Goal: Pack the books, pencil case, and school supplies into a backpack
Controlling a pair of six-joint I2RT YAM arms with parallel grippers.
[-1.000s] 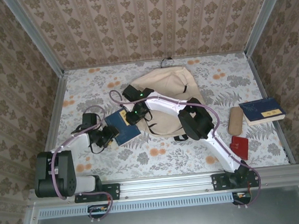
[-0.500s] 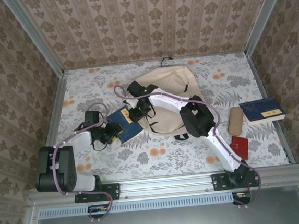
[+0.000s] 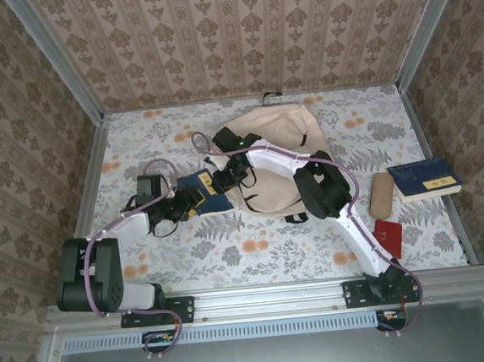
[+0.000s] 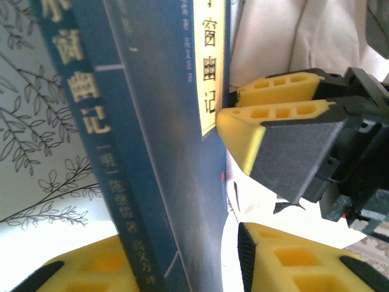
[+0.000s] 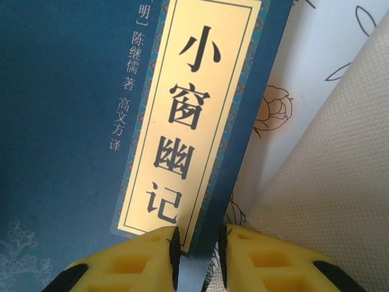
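right gripper (image 5: 197, 234) is clamped on the long edge of the flat navy-blue book w/ a yellow title strip (image 5: 73, 121), tipped up just beside the soft beige fabric backpack (image 3: 277, 144), prob to feed it in, while left gripper (image 4: 182, 261), jaws apart, straddles its spine to steady it.

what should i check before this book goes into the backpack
1. Right gripper hold on the navy book: ok, it pinches the book's edge.
2. Left gripper hold: not ok, it straddles the spine with a gap on one side.
3. Backpack mouth open: cannot tell, the right arm lies across it.
4. Book close to the backpack: ok, it sits right beside the beige fabric.
5. Path free of other items: ok, the second navy book, tan case and red square lie far to the right.
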